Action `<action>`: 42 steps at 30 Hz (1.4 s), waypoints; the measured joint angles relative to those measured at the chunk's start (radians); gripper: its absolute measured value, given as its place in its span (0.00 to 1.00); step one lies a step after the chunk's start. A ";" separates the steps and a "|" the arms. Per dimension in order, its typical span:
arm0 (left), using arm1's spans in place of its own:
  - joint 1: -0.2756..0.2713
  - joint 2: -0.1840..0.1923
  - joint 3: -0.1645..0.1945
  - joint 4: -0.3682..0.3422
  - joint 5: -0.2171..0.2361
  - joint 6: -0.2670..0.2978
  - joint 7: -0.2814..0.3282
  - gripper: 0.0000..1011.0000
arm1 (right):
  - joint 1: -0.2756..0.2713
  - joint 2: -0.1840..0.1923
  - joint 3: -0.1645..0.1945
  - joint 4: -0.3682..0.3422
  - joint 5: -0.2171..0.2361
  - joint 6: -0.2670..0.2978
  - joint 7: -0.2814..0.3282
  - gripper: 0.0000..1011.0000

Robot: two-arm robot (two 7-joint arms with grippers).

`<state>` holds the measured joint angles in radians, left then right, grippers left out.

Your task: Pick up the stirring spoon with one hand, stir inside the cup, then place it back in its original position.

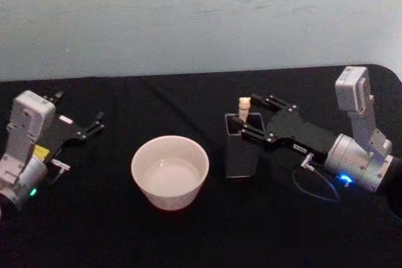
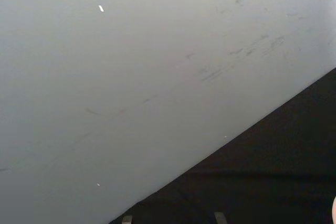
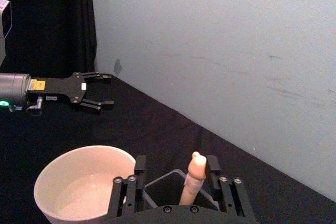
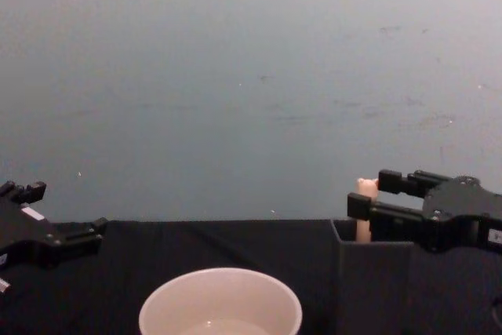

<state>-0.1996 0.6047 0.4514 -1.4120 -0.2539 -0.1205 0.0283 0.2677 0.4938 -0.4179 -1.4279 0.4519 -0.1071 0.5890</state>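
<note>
Left gripper (image 1: 94, 123): idle at the table's left side, well apart from the cup; its 2 slim fingers are spread with nothing between them. The right wrist view shows it far off (image 3: 102, 90), likewise spread and empty, and the chest view has it low at the left edge (image 4: 47, 225).

Table (image 1: 188, 236): covered in black cloth, with a pale blue-grey wall (image 1: 201, 17) behind it.

Cup (image 1: 169, 172): wide, round, off-white, standing upright near the middle of the table, between the 2 arms and just left of the dark holder. The chest view shows its rim low in the foreground (image 4: 220, 304); the right wrist view shows it beside the holder (image 3: 86, 182).

Holder (image 1: 242, 149): dark, square, box-shaped, open at the top, standing just right of the cup (not touching it, as far as the head view shows).

Stirring spoon (image 1: 244, 107): upright in the holder, its cream handle and small bear head sticking out above the rim; the bowl end is hidden inside. Also seen from the right wrist (image 3: 192, 179) and the chest (image 4: 365, 209).

Right gripper (image 1: 246, 116): reached in from the right over the holder's top, its 2 fingers standing either side of the spoon's handle with a gap showing on each side, so it is released, no longer clamped (image 3: 176, 166) (image 4: 369, 194).
</note>
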 joint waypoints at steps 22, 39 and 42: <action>0.000 0.000 0.000 0.000 0.000 0.000 0.000 0.99 | 0.003 -0.011 0.033 -0.027 0.023 -0.031 -0.012 0.99; 0.000 0.000 0.000 0.000 0.000 0.000 0.000 0.99 | -0.038 -0.083 0.164 -0.019 -0.072 0.027 -0.320 0.99; 0.000 0.000 0.000 0.000 0.000 0.000 0.000 0.99 | -0.039 -0.093 0.160 0.018 -0.093 0.055 -0.335 0.99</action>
<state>-0.1995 0.6047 0.4514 -1.4120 -0.2539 -0.1205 0.0283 0.2283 0.4009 -0.2583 -1.4098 0.3592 -0.0524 0.2536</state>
